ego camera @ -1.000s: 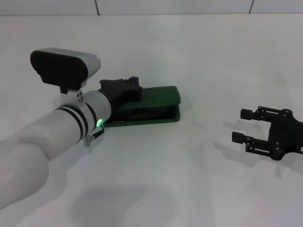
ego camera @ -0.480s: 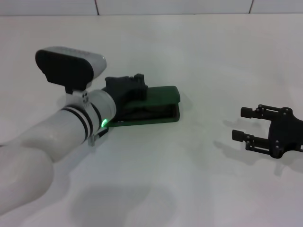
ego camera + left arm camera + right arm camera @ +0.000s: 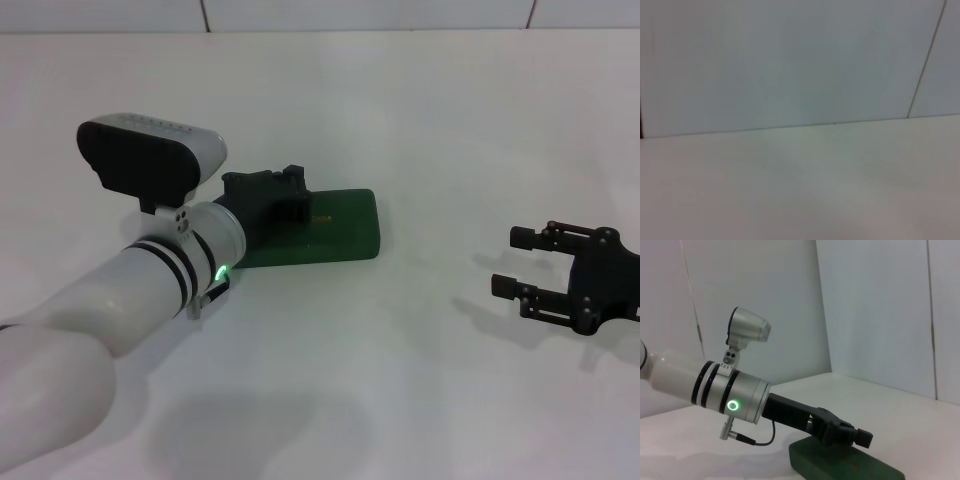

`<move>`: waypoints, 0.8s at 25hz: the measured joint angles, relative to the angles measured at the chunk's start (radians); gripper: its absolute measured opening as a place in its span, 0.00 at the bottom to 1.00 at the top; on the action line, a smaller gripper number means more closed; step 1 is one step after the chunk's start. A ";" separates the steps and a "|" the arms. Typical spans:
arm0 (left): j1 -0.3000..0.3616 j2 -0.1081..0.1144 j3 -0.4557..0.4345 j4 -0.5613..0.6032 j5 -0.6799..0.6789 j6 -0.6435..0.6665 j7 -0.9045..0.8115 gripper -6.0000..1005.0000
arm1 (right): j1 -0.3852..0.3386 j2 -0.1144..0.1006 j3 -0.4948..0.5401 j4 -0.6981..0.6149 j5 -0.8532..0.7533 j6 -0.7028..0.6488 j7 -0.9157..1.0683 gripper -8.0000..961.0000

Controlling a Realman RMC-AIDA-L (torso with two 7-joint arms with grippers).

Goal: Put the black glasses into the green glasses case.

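- The white desk (image 3: 420, 130) fills the scene, with a pale panelled wall (image 3: 875, 310) rising behind it.
- The left arm (image 3: 110, 310) reaches in from the near left, its white wrist showing a lit green ring (image 3: 732, 405) and carrying a grey camera housing (image 3: 150, 155) on top.
- The left gripper (image 3: 268, 195) sits over the left end of the green glasses case (image 3: 335, 232) and presses down on top of the lid; seen from the right wrist camera, this gripper (image 3: 847, 432) lies right on the case (image 3: 840, 462). I cannot tell whether its fingers are spread or closed.
- The green glasses case lies flat near the middle of the desk, lid down and closed, its long axis running left to right across the desk, one end under the left gripper and the other end pointing toward the right arm.
- The right gripper (image 3: 520, 265) hovers low over the desk at the far right, well apart from the case, its fingers (image 3: 520, 238) spread and pointing left, gripping nothing.
- The black glasses are out of sight.
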 joint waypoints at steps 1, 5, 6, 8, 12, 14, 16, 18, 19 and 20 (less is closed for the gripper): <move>0.000 0.000 0.001 0.003 0.001 -0.001 0.000 0.11 | 0.000 0.000 0.000 0.000 0.000 0.000 0.000 0.67; 0.000 0.008 -0.008 0.061 -0.015 0.043 -0.008 0.11 | -0.003 0.000 0.001 0.000 0.001 -0.001 0.000 0.67; 0.000 0.014 -0.019 0.093 -0.026 0.073 -0.009 0.11 | -0.003 0.000 0.001 0.000 0.001 -0.002 0.000 0.67; -0.012 0.029 -0.078 0.176 -0.074 0.208 -0.006 0.11 | -0.004 0.000 0.001 0.000 0.001 -0.005 0.001 0.67; -0.091 0.045 -0.286 0.230 -0.232 0.573 0.067 0.11 | 0.000 -0.001 0.001 0.000 -0.002 -0.007 0.001 0.67; -0.139 0.046 -0.408 0.192 -0.369 0.739 0.187 0.11 | 0.004 -0.001 -0.002 0.000 -0.005 -0.008 0.001 0.67; -0.202 0.041 -0.578 0.069 -0.572 0.931 0.425 0.11 | 0.005 0.000 -0.004 -0.001 -0.005 -0.010 0.002 0.67; -0.250 0.035 -0.724 -0.094 -0.736 1.091 0.660 0.11 | 0.006 0.000 -0.004 -0.001 -0.004 -0.013 0.002 0.67; -0.265 0.032 -0.786 -0.169 -0.794 1.149 0.753 0.11 | 0.006 0.000 -0.005 -0.001 -0.004 -0.013 0.002 0.67; -0.273 0.031 -0.830 -0.217 -0.837 1.189 0.833 0.11 | 0.006 0.000 -0.005 -0.002 -0.003 -0.014 0.002 0.67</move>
